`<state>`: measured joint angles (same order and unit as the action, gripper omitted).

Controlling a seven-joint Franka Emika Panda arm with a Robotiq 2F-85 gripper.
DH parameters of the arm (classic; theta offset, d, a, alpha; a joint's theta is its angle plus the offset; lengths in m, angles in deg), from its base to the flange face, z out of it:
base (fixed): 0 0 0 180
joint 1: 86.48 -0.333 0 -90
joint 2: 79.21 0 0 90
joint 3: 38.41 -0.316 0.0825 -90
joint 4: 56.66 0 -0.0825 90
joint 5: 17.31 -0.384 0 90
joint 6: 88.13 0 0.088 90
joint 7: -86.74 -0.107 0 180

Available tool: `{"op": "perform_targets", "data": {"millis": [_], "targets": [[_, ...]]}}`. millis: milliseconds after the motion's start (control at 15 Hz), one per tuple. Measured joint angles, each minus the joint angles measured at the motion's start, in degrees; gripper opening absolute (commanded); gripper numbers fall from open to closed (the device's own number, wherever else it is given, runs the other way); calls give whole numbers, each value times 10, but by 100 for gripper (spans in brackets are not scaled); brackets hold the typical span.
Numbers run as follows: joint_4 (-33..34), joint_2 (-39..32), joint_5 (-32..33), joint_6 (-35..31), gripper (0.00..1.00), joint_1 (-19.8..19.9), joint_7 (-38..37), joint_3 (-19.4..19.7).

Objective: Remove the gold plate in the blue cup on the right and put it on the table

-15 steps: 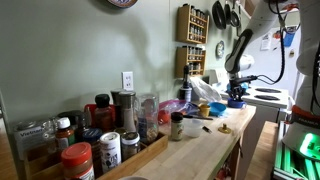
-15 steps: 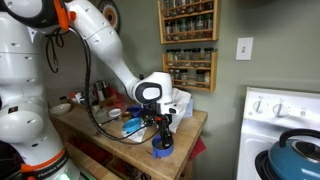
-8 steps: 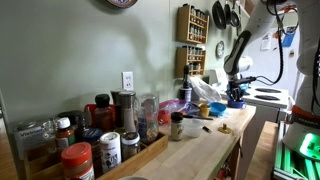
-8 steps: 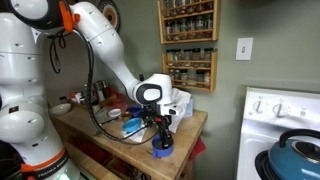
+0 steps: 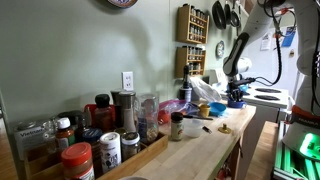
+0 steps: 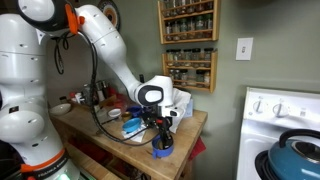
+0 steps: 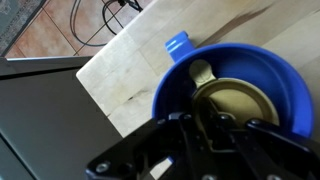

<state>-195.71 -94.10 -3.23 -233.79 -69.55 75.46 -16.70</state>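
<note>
The blue cup [image 7: 172,78] stands near the end corner of the wooden table [image 7: 125,70]; it also shows in both exterior views [image 6: 161,151] [image 5: 236,104]. The gold plate [image 7: 243,100] leans inside the cup. My gripper [image 7: 204,126] reaches down into the cup, and its fingers are closing on the plate's near rim. In both exterior views the gripper [image 6: 160,134] [image 5: 236,95] points straight down at the cup, and the plate is hidden there.
A white stove [image 6: 282,108] with a blue kettle [image 6: 300,150] stands just past the table end. Spice racks [image 6: 188,40] hang on the wall. Jars and bottles [image 5: 95,140] crowd the far end of the table [image 5: 205,145]. The table edge lies close to the cup.
The arm has shifted only slightly at the elbow. The gripper stays down in the blue cup.
</note>
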Motion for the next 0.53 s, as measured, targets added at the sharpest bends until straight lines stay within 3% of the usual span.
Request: {"op": "perform_targets", "data": {"millis": [533], "targets": [[11, -8, 0, 0, 0, 0, 0, 0]]}}
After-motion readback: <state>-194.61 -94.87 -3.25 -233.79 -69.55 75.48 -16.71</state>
